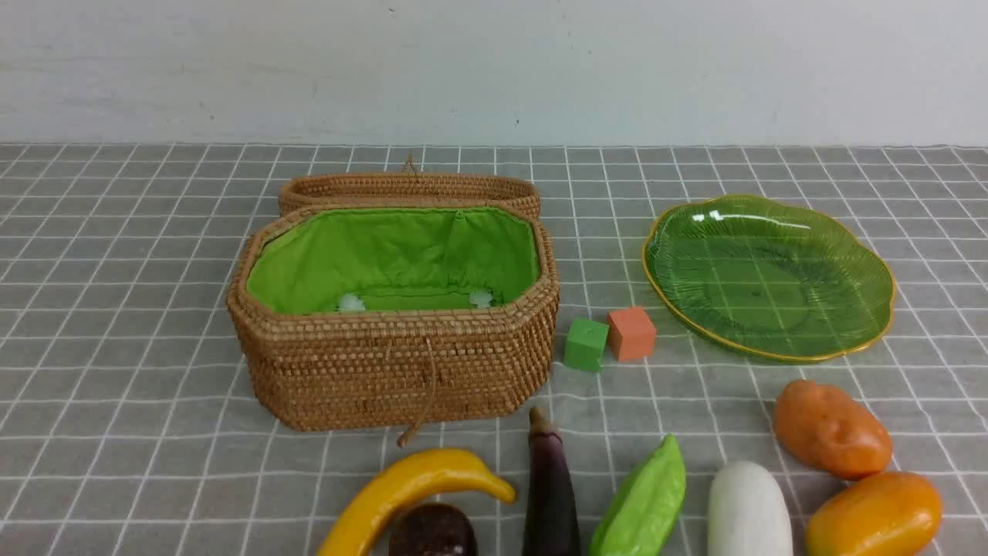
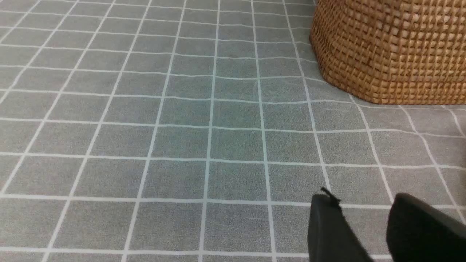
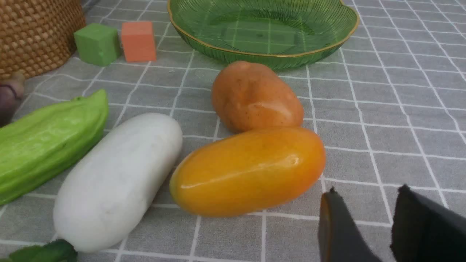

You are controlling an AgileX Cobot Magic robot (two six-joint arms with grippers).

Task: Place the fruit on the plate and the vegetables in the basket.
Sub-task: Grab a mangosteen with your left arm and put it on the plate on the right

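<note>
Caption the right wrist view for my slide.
Open right gripper near the yellow-orange oval, potato and white oblong; empty plate beyond.

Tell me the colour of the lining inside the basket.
Bright green lining, shown best in the front view.

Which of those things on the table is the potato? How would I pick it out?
Start at the green glass plate on the right. Just in front of its near rim, towards the robot, lies the potato. It is lumpy and dull brown-orange, unlike the smooth, glossy yellow-orange oval next to it and the white oblong nearby.
</note>
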